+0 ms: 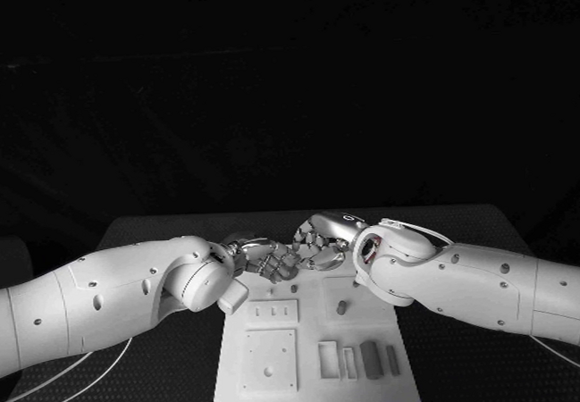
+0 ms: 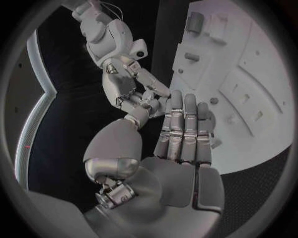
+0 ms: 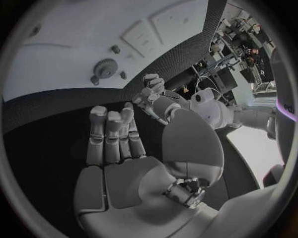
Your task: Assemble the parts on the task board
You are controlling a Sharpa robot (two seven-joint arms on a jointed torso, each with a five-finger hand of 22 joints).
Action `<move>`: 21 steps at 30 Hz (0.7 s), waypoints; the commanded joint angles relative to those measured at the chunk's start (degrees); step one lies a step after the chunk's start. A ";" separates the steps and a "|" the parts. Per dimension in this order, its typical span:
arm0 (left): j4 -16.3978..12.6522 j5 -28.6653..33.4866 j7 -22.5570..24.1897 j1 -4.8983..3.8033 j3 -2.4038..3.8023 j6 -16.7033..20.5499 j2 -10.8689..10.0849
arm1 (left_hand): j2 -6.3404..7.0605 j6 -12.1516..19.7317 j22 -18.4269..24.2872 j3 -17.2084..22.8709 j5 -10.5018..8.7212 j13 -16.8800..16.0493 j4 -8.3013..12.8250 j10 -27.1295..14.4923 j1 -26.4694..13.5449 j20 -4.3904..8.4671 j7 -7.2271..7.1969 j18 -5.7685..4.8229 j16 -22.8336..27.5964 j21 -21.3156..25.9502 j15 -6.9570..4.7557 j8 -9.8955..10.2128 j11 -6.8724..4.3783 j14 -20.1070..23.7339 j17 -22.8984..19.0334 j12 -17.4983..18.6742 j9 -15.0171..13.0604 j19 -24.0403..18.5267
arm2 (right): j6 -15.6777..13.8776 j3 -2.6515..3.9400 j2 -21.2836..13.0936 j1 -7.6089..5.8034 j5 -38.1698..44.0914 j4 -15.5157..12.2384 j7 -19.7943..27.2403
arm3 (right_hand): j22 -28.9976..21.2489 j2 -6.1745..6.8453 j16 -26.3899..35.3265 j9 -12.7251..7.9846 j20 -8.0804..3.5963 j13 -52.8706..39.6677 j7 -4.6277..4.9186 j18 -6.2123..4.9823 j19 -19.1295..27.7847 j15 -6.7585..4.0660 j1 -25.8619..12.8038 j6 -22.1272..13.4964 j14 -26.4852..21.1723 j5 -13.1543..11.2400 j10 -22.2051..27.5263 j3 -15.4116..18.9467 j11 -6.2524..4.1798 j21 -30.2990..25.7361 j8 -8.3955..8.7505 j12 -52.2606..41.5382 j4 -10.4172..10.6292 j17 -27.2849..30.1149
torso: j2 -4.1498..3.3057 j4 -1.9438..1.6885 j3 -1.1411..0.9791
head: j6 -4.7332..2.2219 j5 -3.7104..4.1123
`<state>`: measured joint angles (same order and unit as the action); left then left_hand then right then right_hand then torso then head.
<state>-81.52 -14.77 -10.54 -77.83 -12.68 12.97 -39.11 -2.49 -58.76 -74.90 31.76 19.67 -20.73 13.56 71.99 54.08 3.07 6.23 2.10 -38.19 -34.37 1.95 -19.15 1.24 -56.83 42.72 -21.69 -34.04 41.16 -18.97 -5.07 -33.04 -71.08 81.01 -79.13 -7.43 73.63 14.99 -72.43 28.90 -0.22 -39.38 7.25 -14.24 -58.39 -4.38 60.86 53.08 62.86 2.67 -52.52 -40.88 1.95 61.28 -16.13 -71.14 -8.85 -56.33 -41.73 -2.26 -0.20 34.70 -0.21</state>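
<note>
Dim, black backdrop, fisheye-bent wrist views

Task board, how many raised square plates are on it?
2. A smaller plate lies just below the left hand in the head view; a larger plate lies nearer the robot. Others may be hidden further back.

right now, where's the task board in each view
Head view: the task board runs down the lower middle, between the two arms.
Left wrist view: it is the white plate beyond the left robot hand.
Right wrist view: it is the white plate past the fingertips of the right robot hand.
Shared landmark: the two robot hands, close together near the board's far end.
</note>
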 commanded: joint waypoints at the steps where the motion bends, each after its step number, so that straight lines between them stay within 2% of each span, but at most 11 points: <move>1: -0.11 -0.78 0.37 -0.01 0.05 -0.48 0.02 | -0.38 -1.60 -0.73 0.22 -0.14 0.07 0.27 0.36 0.19 0.45 -1.25 -1.09 -0.23 -0.15 -0.08 -0.22 -0.12 -0.50 -0.06 -0.16 -0.50 0.03 | 0.50 0.00 -0.03 0.04 -0.36 0.07 0.10 | -0.06 -0.08 0.22 -0.06 -0.04 -0.04 0.97 -0.76 0.36 0.19 -0.26 -1.23 -0.19 0.31 0.39 0.39 -0.06 -0.17 0.17 0.12 0.03 0.06 | -0.01 -0.02 -0.02 | 0.03 0.00; 5: 0.00 -2.30 -0.27 -0.01 0.05 -1.15 0.01 | -0.38 -1.68 -0.74 0.20 -0.12 0.10 0.37 0.46 0.24 0.50 -1.28 -1.13 -0.29 -0.15 -0.12 -0.23 -0.15 -0.53 -0.08 -0.14 -0.55 0.01 | 0.72 0.00 -0.49 0.04 -0.37 0.19 0.22 | -0.06 -0.10 0.24 -0.08 0.00 -0.05 0.98 -0.76 0.41 0.23 -0.18 -1.14 -0.23 0.31 0.46 0.45 -0.04 -0.20 0.14 0.10 0.08 0.07 | 0.01 -0.04 0.02 | 0.05 0.00; 14: 1.24 -12.24 -5.20 -0.04 0.06 -2.73 -0.75 | -0.40 -1.95 -0.75 -0.02 -0.14 0.21 0.41 0.94 0.03 0.68 -1.38 -1.26 -0.56 -0.27 -0.27 -0.27 -0.27 -0.83 -0.17 -0.13 -0.77 0.18 | -0.96 0.00 -3.03 -0.09 -4.76 2.22 1.73 | -0.04 -0.20 0.32 -0.17 0.15 -0.06 0.97 -0.76 0.61 0.26 0.32 -0.79 -0.32 0.52 0.61 0.49 -0.03 -0.30 0.06 -0.03 0.20 0.16 | 0.03 -0.02 0.02 | 0.23 -0.24; 19: 2.07 -16.81 -8.04 -0.06 0.06 -5.72 -1.14 | -0.31 -2.17 -0.77 -0.06 -0.07 0.29 0.57 1.31 0.04 0.85 -1.49 -1.32 -0.75 -0.36 -0.43 -0.30 -0.38 -1.09 -0.26 -0.11 -0.94 0.28 | -2.19 0.08 -4.02 -1.04 -10.17 4.28 3.47 | -0.03 -0.30 0.30 -0.21 0.20 -0.06 0.93 -0.76 0.59 0.23 0.48 -0.64 -0.28 0.65 0.55 0.40 -0.07 -0.29 0.02 -0.10 0.35 0.18 | 0.05 -0.09 0.01 | 0.42 -0.30; 21: 2.45 -18.84 -10.35 -0.08 0.05 -7.02 -1.26 | -0.27 -2.22 -0.77 -0.06 0.01 0.32 0.65 1.39 0.07 0.88 -1.52 -1.35 -0.79 -0.37 -0.47 -0.31 -0.40 -1.14 -0.29 -0.08 -0.99 0.26 | -2.23 0.34 -4.33 -1.85 -12.51 5.68 4.17 | -0.03 -0.37 0.31 -0.24 0.23 -0.05 0.92 -0.76 0.62 0.22 0.51 -0.58 -0.29 0.77 0.54 0.35 -0.08 -0.31 0.02 -0.12 0.44 0.20 | 0.05 -0.06 -0.04 | 0.54 -0.37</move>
<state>-79.17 -27.74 -16.56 -77.87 -12.66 10.05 -40.39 -2.56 -59.31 -74.94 31.75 19.27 -20.46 13.88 72.93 54.15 3.61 6.09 1.28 -38.65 -34.37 1.64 -19.27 0.90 -57.55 42.47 -21.69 -34.06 41.44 -20.02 -4.86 -37.30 -72.58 73.90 -73.97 -5.75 73.64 14.77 -72.44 28.72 0.00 -39.37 7.58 -14.19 -58.01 -4.19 61.10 52.62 62.66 3.23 -52.10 -40.71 1.95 61.23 -16.13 -71.14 -8.69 -56.19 -41.70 -2.32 -0.20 35.11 -0.51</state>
